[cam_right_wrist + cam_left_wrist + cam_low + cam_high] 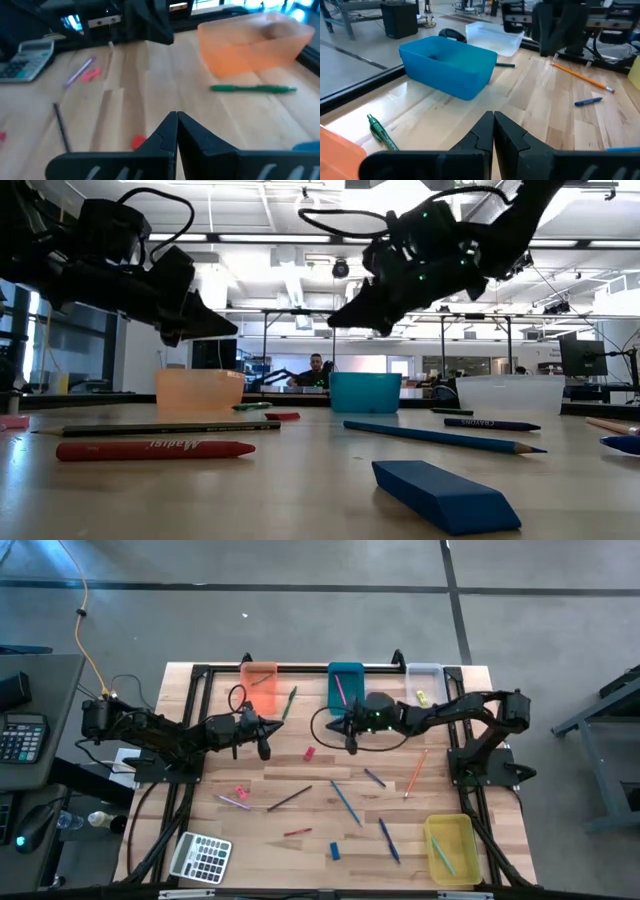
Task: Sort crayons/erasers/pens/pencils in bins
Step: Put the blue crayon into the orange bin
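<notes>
My left gripper (265, 746) is shut and empty, raised above the table just in front of the orange bin (260, 686); its closed fingertips show in its wrist view (493, 117). My right gripper (350, 742) is shut and empty too, raised in front of the teal bin (346, 686), with its tips together in its wrist view (176, 116). A green stick (289, 702) lies beside the orange bin. A small red eraser (309, 753) lies on the table between the two grippers. The clear bin (424, 683) holds a yellow eraser. The yellow bin (450, 848) stands at the near right.
Loose on the table are a pink eraser (241, 792), a purple stick (232, 801), a black stick (290, 798), a red crayon (297, 832), a blue eraser (335, 851), blue sticks (345, 802), and an orange pencil (415, 772). A grey calculator (203, 857) sits near left.
</notes>
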